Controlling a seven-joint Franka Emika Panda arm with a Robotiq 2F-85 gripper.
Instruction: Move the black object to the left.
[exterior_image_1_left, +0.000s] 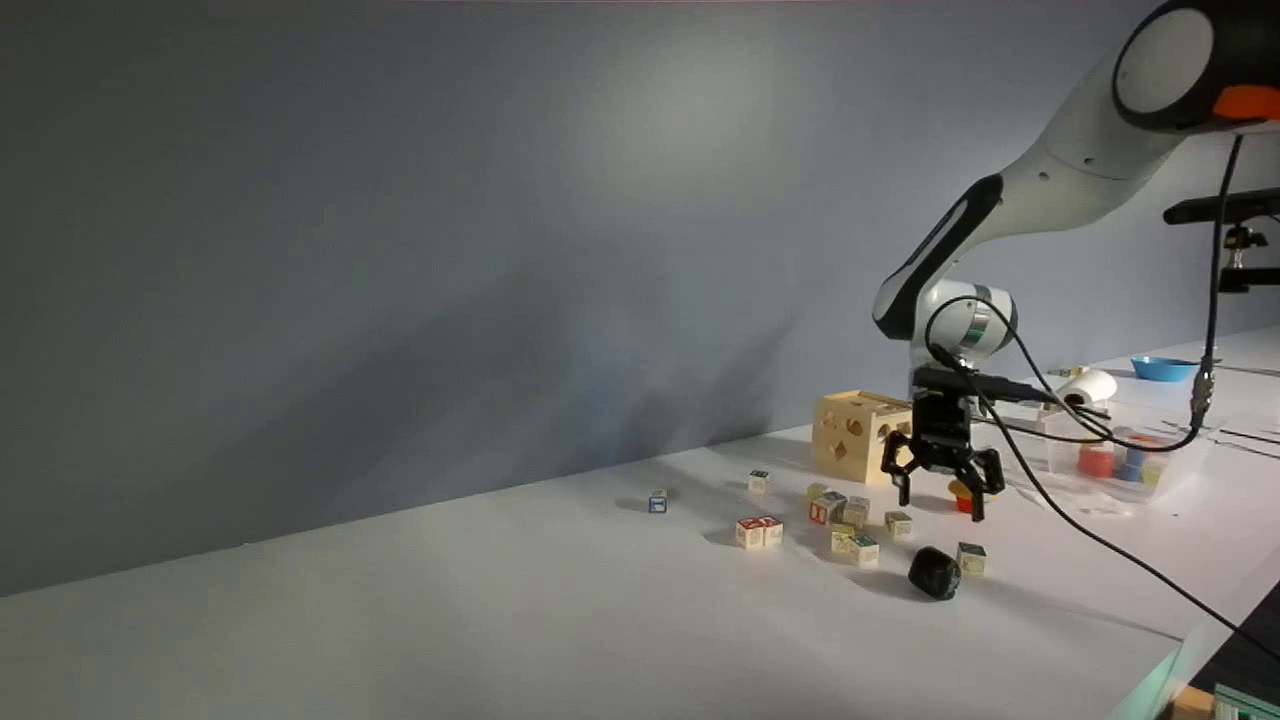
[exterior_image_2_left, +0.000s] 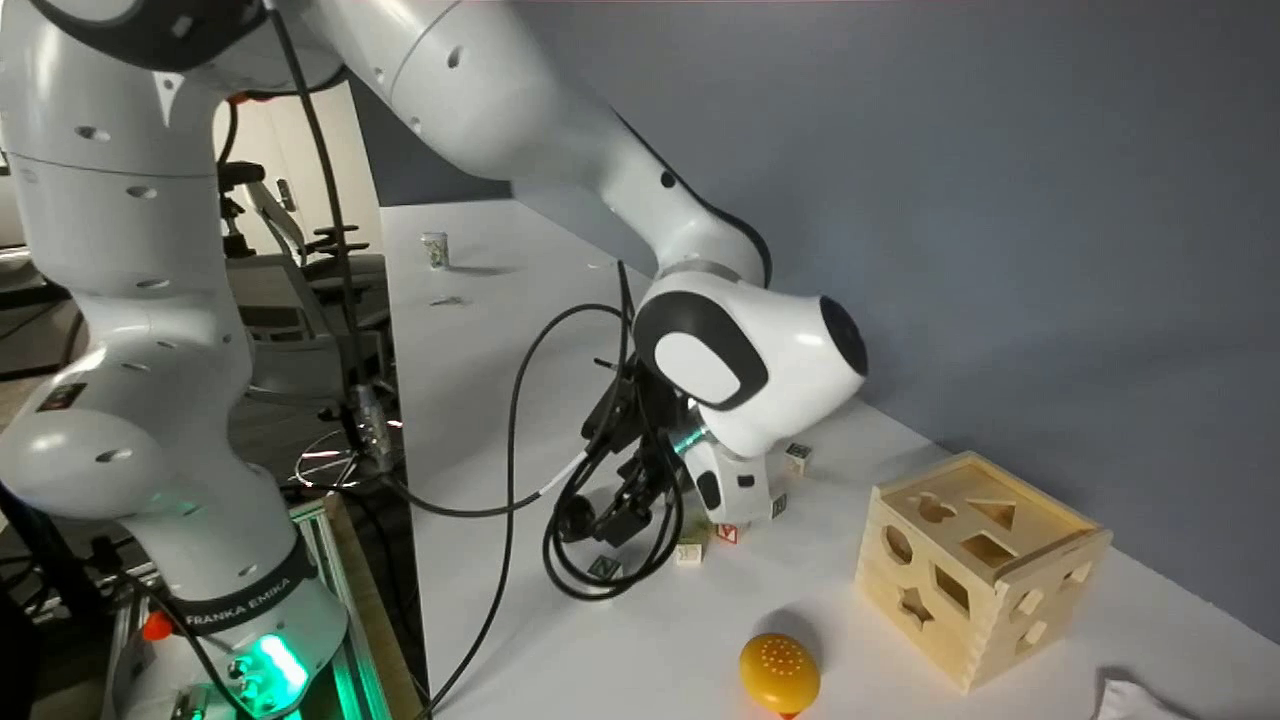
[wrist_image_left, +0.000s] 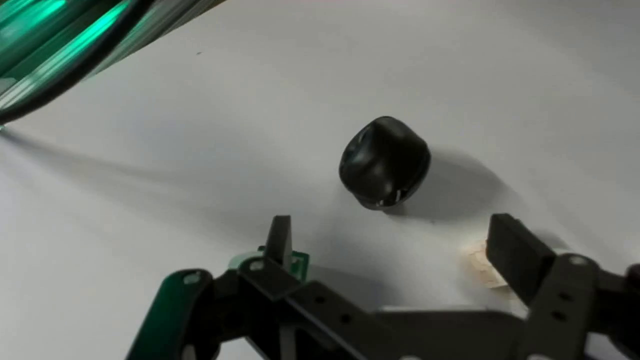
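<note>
The black two-fingered gripper (exterior_image_1_left: 941, 508) hangs spread wide, holding nothing, apparently at the approach step, and should next line up and lower around the glossy black, chunky roundish object (wrist_image_left: 385, 162), which sits near a small pale wooden cube (exterior_image_1_left: 971, 560) on the smooth white table (exterior_image_1_left: 500, 620).

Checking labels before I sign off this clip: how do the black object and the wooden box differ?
The black object is shiny black, the box pale wood. The black object is lumpy and rounded; the box has straight edges and cut-out holes. The black object is much smaller than the box. Both rest on the table.
</note>
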